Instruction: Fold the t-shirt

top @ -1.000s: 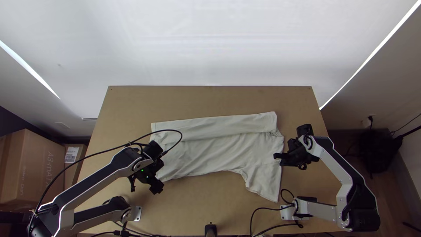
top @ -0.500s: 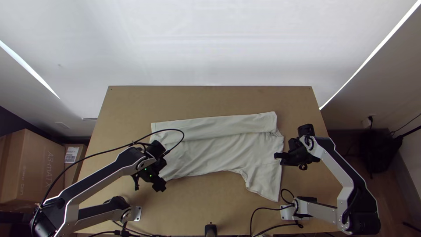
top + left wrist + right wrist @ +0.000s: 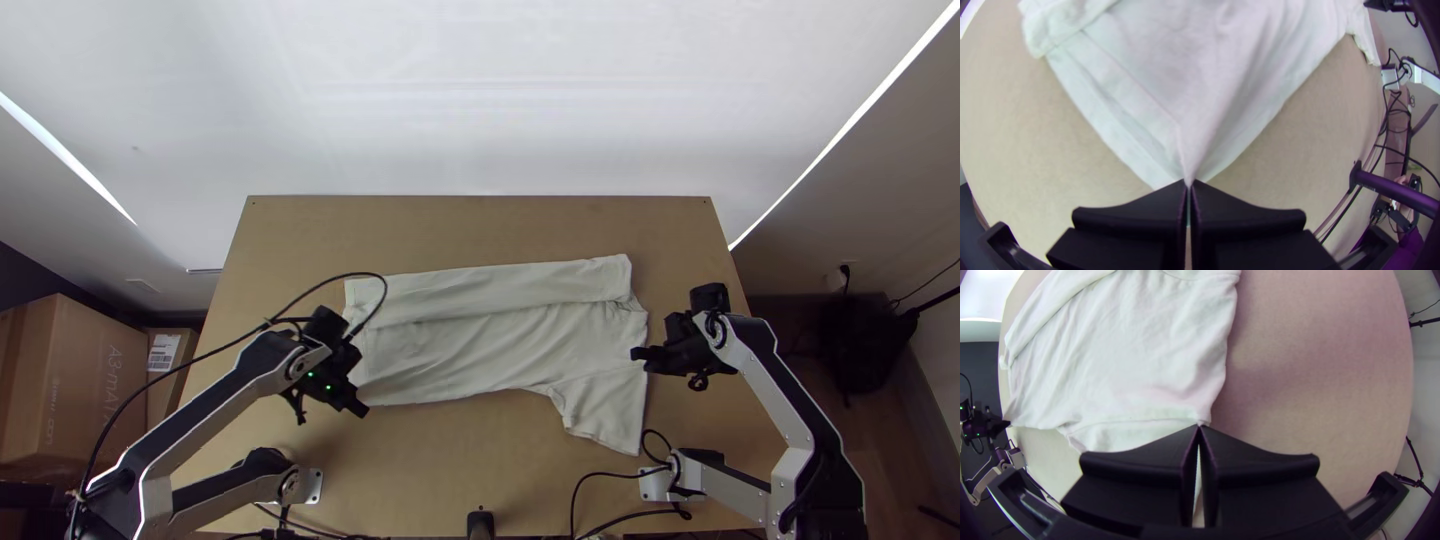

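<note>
And here's the t-shirt (image 3: 490, 345), pale and laid out across the middle of the table (image 3: 480, 455), between the two arms! Its far side is turned over on itself, making a long band (image 3: 500, 284) that runs almost straight from one end to the other. On the near side a sleeve (image 3: 606, 412) sticks out towards the robot, over by the right arm

Look at the left gripper (image 3: 360, 406): it's down at the shirt's near corner on the left, fingers together, clamped on the cloth. The left wrist view has it beautifully, the fabric drawn up into a narrow peak right at the fingertips, with another layer of cloth lying open beneath and to either side. Soft creases fan out from that pinch into the body of the shirt

Across to the right gripper (image 3: 640, 359), and it has cloth too! It sits at the shirt's right-hand edge, tips closed on the fabric at the shoulder, just where the sleeve seam (image 3: 1135, 420) meets the edge. Between these two holds the body lies mostly flat, shallow wrinkles slanting across it

Beyond the table on the left stand cardboard boxes (image 3: 75, 375), and black cables (image 3: 573, 510) loop over the table's near edge
</note>
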Tool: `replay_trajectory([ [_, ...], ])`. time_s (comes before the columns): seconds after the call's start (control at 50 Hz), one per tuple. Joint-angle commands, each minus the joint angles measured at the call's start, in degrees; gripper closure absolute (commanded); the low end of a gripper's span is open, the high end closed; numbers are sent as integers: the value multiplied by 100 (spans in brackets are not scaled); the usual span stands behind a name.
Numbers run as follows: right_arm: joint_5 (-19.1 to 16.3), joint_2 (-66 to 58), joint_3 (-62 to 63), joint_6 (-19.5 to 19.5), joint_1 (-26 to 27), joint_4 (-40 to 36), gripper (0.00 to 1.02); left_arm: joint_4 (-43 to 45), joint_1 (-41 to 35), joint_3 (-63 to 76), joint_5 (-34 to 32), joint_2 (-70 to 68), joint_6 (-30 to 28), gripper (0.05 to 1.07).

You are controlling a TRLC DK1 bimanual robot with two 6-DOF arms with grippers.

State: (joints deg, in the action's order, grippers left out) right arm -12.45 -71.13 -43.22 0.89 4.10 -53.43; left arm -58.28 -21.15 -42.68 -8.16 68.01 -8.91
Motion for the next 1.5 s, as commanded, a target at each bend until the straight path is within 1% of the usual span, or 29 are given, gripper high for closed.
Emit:
replay_trajectory([
  [0.0,58,-111,-64,316,214,-62,100,-271,480,-92,-54,-147,-498,104],
  [0.06,243,-173,-64,395,276,-18,100,-342,664,-48,-54,-218,-647,104],
  [0.14,252,-120,-151,404,258,-62,100,-351,726,-48,-63,-314,-665,104],
  [0.18,243,-6,-222,377,188,-71,100,-368,717,-57,-71,-358,-665,104],
  [0.22,243,117,-310,351,-14,-71,100,-359,700,-92,-80,-402,-630,104],
  [0.36,243,311,-670,281,-454,-62,100,-210,541,-312,-124,-411,-349,104],
  [0.54,243,144,-1013,193,-647,69,100,142,603,-540,-124,-262,-226,104],
  [0.78,243,-463,-1690,158,-673,69,100,484,981,-1032,-115,380,-313,104],
  [1.08,243,-1315,-2691,78,-805,193,100,950,1280,-1771,-124,1382,-287,104],
  [1.28,252,-1904,-3263,-45,-832,360,100,1029,1499,-2342,-124,1953,-313,104],
  [1.48,252,-2467,-3878,-132,-814,360,100,1029,1702,-3027,-124,2454,-331,104],
])
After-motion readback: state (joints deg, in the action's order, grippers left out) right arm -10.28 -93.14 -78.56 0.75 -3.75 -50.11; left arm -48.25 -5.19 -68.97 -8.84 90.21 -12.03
